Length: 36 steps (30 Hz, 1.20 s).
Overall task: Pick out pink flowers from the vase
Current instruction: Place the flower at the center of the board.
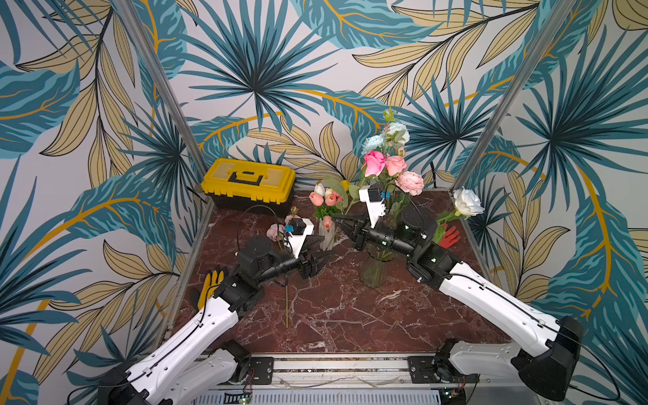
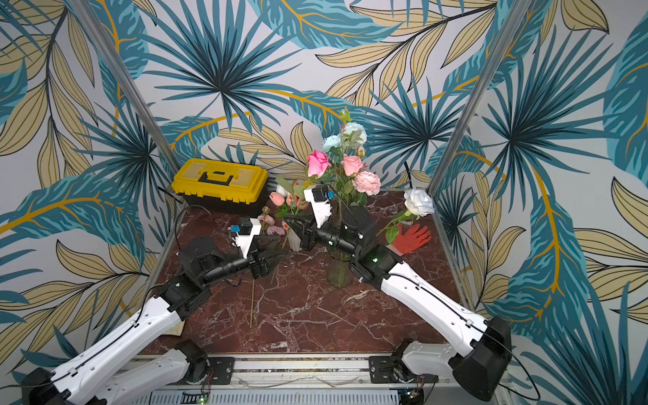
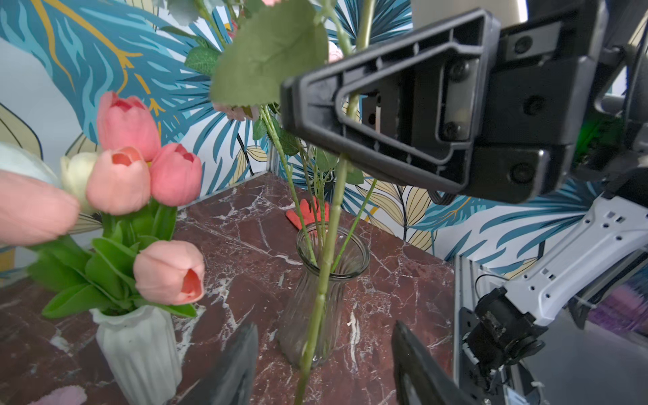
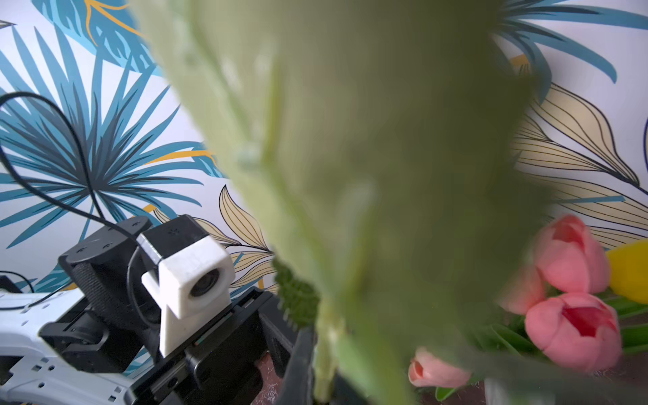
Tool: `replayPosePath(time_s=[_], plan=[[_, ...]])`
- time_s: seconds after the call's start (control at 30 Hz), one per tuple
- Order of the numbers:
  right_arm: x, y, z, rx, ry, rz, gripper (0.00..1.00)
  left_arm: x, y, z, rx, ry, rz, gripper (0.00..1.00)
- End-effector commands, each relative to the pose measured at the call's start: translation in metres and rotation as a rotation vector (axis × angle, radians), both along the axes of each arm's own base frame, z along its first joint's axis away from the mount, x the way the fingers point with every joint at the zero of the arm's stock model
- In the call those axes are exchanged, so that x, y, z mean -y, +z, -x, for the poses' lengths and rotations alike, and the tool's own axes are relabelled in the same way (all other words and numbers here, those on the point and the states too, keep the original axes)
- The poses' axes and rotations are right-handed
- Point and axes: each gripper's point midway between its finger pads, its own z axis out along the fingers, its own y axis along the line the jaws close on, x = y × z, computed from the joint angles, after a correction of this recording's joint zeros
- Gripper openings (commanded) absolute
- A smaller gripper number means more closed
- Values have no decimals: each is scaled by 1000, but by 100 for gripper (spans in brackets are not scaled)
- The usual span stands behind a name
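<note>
- Done: pink blooms (image 1: pixel 277 231) lie on the tabletop (image 1: pixel 350 315) beside the left arm, well apart from the glass vase (image 1: pixel 373 275). Their stem runs toward the front edge.
- In hand: the right fingers (image 3: pixel 308 105) are closed on a green stem (image 3: pixel 333 210). This stem appears to hang in front of the glass vase rather than in it. I cannot trace which bloom it carries.
- The left fingers (image 3: pixel 238 364) stand apart on either side of that stem's lower end, gripping nothing. I judge a handover is being set up.
- Left to do: a hot pink rose (image 1: pixel 373 163), a paler pink rose (image 1: pixel 395 164) and a pink peony (image 1: pixel 409 182) stand above the glass vase, among pale blue roses (image 1: pixel 373 142).
- Pink tulips (image 3: pixel 119 180) stand in a white vase (image 3: pixel 140 350) just beside the glass vase, unpulled.
- Around: a yellow toolbox (image 1: pixel 249 182) at the back, a red glove (image 1: pixel 450 236) and a white rose (image 1: pixel 468 201) at the right edge, and a yellow glove (image 1: pixel 210 284) at the left.
- In the way: a leaf (image 4: pixel 350 175) blocks most of the right wrist view, the tulips crowd the left fingers, and the stems cross in the glass vase's neck.
</note>
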Motion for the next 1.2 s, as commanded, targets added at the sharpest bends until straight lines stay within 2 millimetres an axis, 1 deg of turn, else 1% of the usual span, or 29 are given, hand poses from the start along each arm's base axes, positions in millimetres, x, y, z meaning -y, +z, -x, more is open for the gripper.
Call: replayPosePath(time_s=[0.0, 0.1, 0.23, 0.33, 0.37, 0.57, 0.6, 0.63, 0.67, 0.7, 0.73, 0.77, 0.83, 1.0, 1.1, 1.17], plan=[[-3, 7, 13, 23, 59, -38, 0, 2, 0, 3, 39, -20, -2, 52], [-8, 1, 18, 13, 101, -16, 0, 3, 3, 8, 49, -45, 2, 39], [-9, -10, 19, -13, 113, 19, 0, 6, 3, 10, 50, -66, 0, 17], [-8, -12, 19, -15, 109, 23, 0, 6, 3, 12, 53, -77, 0, 3], [-8, -12, 19, -16, 105, 24, 0, 6, 3, 12, 52, -79, 0, 0], [-8, -14, 18, -30, 103, 23, 0, 4, 0, 10, 40, -56, 2, 0], [-8, -13, 18, -31, 104, 21, 0, 4, -1, 9, 36, -52, 2, 2], [-9, -13, 19, -35, 108, 17, 0, 3, -1, 9, 35, -46, 1, 10], [-9, -13, 19, -38, 110, 15, 0, 2, -2, 8, 33, -37, 2, 22], [-9, -13, 19, -38, 114, 14, 0, 2, -2, 7, 30, -30, 3, 28], [-9, -12, 20, -36, 117, 15, 0, 1, -3, 6, 29, -25, 2, 31], [-9, -12, 20, -35, 119, 16, 0, 1, -3, 5, 29, -19, 1, 31], [-9, -10, 22, -24, 123, 18, 0, 0, -6, 3, 25, -6, -3, 29], [-8, -10, 26, -28, 133, 30, 0, 2, -8, 5, 17, -25, -7, 16], [-10, -13, 28, -41, 153, 49, 0, 4, -9, 6, 19, -42, -10, 12], [-10, -14, 28, -45, 153, 54, 0, 5, -9, 6, 18, -51, -11, 11]])
